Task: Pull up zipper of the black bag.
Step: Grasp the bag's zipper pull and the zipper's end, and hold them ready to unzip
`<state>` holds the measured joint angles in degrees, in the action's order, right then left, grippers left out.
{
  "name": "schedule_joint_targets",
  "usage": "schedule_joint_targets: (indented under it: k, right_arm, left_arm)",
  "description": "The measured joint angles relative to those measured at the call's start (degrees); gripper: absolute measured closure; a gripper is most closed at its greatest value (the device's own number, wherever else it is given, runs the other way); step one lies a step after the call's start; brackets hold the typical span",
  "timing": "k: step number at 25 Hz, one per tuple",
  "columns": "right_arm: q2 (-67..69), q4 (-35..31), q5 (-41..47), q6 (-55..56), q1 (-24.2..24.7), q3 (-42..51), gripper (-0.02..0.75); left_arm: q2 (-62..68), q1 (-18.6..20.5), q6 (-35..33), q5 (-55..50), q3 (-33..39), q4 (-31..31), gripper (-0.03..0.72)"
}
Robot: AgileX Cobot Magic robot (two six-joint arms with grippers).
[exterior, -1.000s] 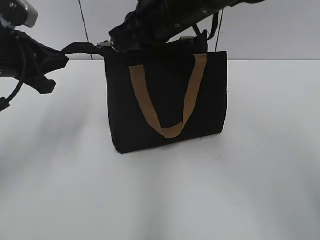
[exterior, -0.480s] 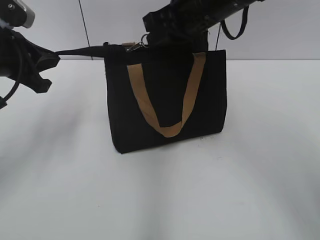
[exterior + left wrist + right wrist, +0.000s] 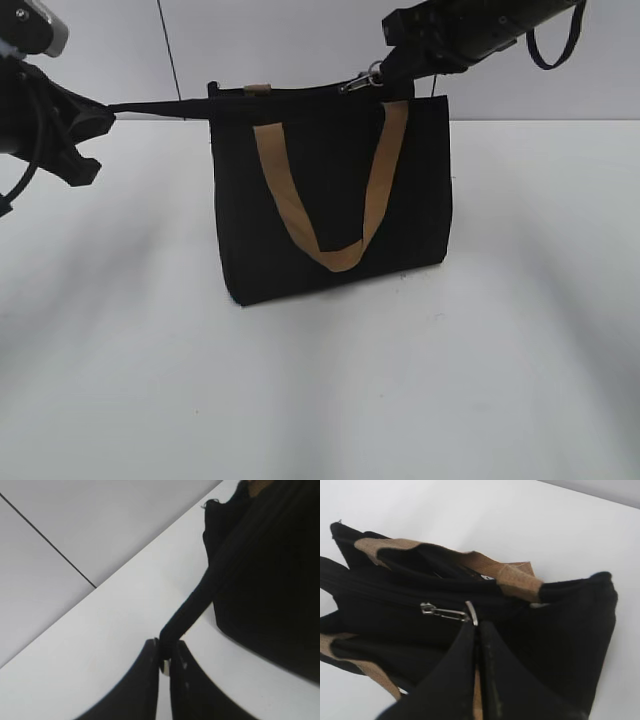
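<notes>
Fingers of the right gripper [image 3: 476, 626] are pressed together on the ring of the silvery zipper pull [image 3: 447, 612], which lies stretched along the zipper [image 3: 390, 597] on top of the black bag [image 3: 330, 195]. From the exterior view this gripper sits at the bag's upper right corner, with the pull [image 3: 362, 80] slanting down from it to the top edge. On the other side, the left gripper [image 3: 165, 656] is nipped narrowly on the end of a black strap [image 3: 197, 600]; the strap [image 3: 160, 104] runs taut and nearly level from the bag's upper left corner out to the left arm at the edge of the exterior view. The bag stands upright on the white table [image 3: 320, 380], about midway across it and toward the back, near the pale wall [image 3: 300, 40]. A tan handle [image 3: 330, 200] hangs as a U-shaped loop down the front face, and the second tan handle [image 3: 510, 577] shows at the top opening in the right wrist view.
</notes>
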<state>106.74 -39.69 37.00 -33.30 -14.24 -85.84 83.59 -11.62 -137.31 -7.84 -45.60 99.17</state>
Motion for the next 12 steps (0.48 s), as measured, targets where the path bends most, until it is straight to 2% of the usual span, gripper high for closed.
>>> schedule_joint_targets:
  k: [8, 12]
  right_arm:
    - [0.0, 2.6, 1.3, -0.8, 5.3, 0.0, 0.738]
    - [0.0, 2.7, 2.4, -0.8, 6.1, 0.0, 0.738]
  left_arm:
    - [0.0, 0.0, 0.0, 0.7, 0.0, 0.0, 0.662]
    - [0.0, 0.0, 0.0, 0.2, 0.0, 0.0, 0.663]
